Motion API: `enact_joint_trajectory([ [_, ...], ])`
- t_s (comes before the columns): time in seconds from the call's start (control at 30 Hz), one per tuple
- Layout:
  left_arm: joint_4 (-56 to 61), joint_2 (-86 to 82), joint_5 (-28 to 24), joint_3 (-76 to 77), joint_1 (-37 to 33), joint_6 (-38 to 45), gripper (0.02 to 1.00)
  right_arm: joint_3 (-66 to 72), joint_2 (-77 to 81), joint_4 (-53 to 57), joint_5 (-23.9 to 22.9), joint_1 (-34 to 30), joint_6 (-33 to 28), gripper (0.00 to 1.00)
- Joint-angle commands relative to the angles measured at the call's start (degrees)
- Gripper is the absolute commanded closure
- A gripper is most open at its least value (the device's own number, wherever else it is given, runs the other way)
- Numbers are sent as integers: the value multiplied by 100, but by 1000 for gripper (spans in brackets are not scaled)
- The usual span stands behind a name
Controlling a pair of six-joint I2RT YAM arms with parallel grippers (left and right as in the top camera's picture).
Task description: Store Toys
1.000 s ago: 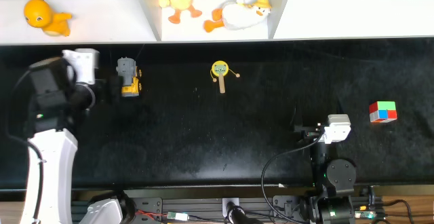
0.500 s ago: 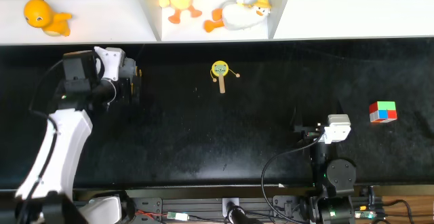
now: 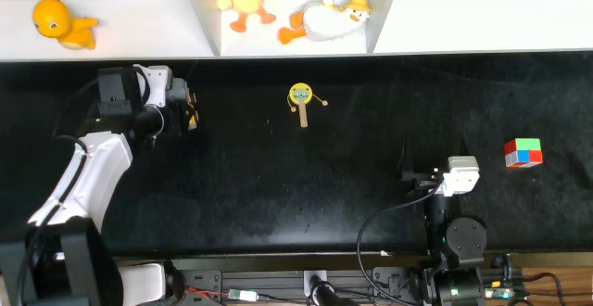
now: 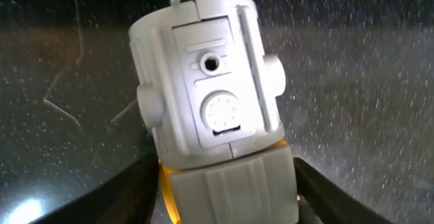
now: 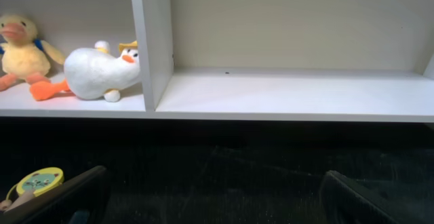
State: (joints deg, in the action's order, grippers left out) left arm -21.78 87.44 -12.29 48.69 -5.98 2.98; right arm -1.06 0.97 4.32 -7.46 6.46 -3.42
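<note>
- The toy truck (image 4: 210, 102), grey over yellow, sits far left on the table (image 3: 306, 195); the left wrist view shows it between the left hand's (image 4: 225, 166) parted fingers, perhaps touching.
- From above, that hand covers most of it.
- Black table, white shelf (image 3: 463, 28) behind.
- The right hand (image 5: 213, 176), fingers wide apart, faces the shelf; a rattle (image 3: 300, 95) and colour cube (image 3: 523, 152) lie well apart.
</note>
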Motion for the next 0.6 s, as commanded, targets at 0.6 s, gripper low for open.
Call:
enact_joint_trajectory([
  [0.6,-603,-1296,479,-267,22,-4,606,76,9,-33,44,-7,22,5],
])
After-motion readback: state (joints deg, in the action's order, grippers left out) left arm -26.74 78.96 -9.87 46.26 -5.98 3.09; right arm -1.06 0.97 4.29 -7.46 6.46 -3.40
